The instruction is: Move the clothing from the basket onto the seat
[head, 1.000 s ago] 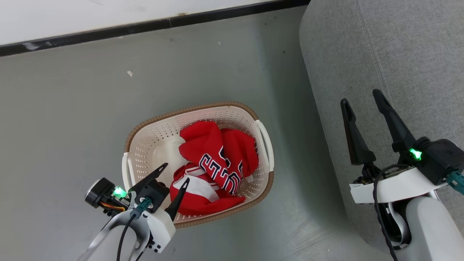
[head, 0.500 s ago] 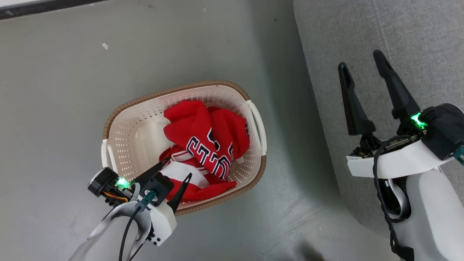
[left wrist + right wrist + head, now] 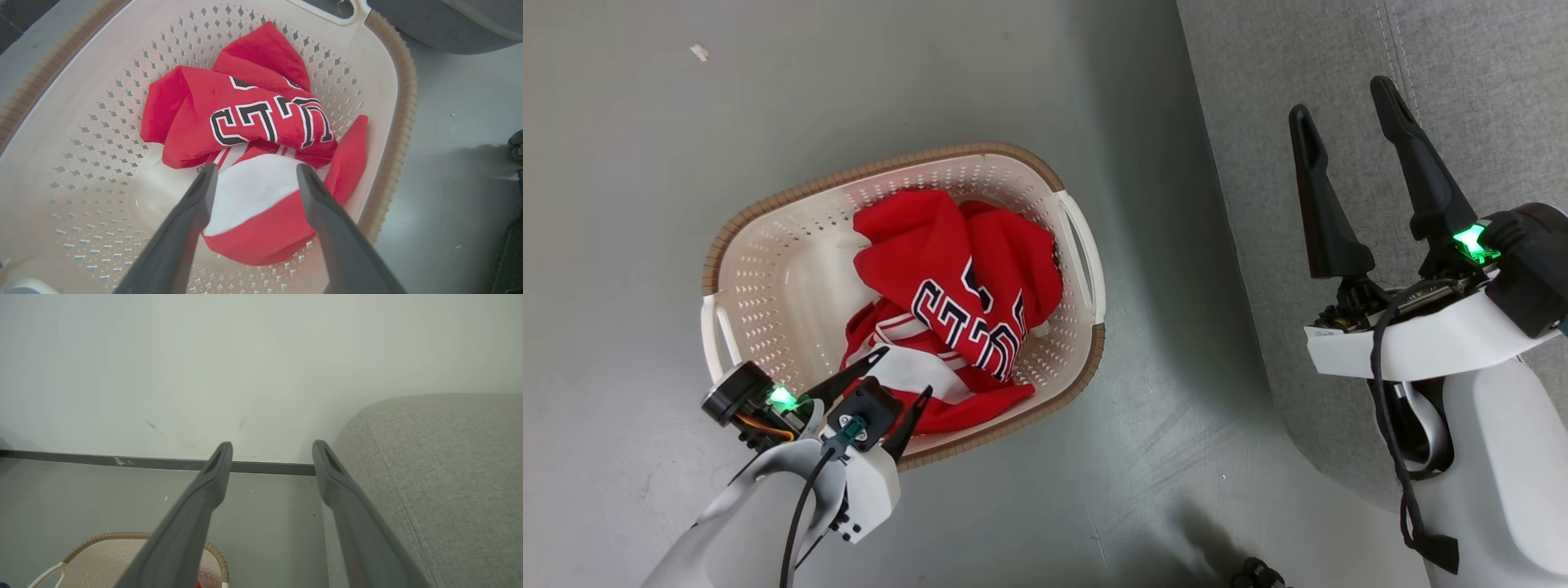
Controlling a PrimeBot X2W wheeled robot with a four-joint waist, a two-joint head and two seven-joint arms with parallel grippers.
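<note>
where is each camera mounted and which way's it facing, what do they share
Head view: on the head, facing down at basket, clothing and seat; left gripper and right gripper show, open.
Left wrist view: on that wrist, aimed down into the basket at the clothing; its fingers show.
Right wrist view: on that wrist, facing the wall, seat at right; its fingers show.
Shared: all three show the basket.

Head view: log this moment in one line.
left gripper: open, over clothing | clothing: in basket | right gripper: open, by seat
</note>
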